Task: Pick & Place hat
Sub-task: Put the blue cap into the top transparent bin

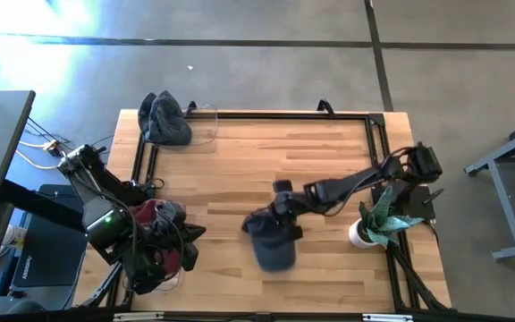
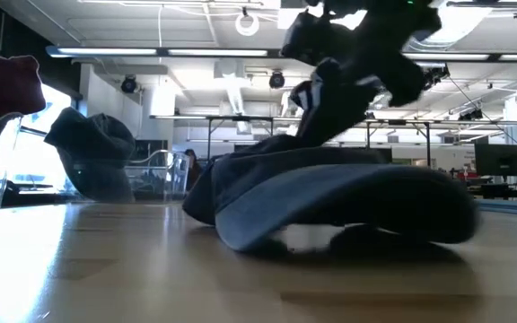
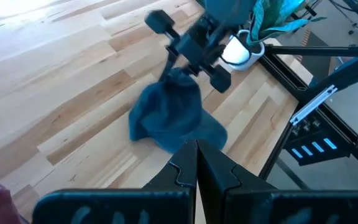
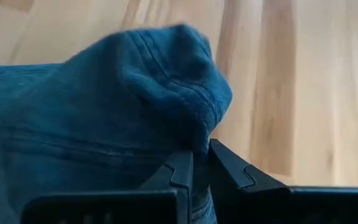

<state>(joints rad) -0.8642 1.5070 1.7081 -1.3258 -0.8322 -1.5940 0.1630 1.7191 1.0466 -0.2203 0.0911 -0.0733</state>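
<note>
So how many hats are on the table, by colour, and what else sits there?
Blue hats: 2, one pinched by the right end effector, one at the far left corner by a clear container.
Dark red hats: 1, under the left arm at the near left.
Potted plants: 1, at the right edge.
Total: 4 things.

high: straight down | low: tabletop level, close to hat (image 2: 330,202) | wrists: forward; all share hat

dark jointed arms (image 1: 347,186), black angular fingers (image 4: 182,171).
</note>
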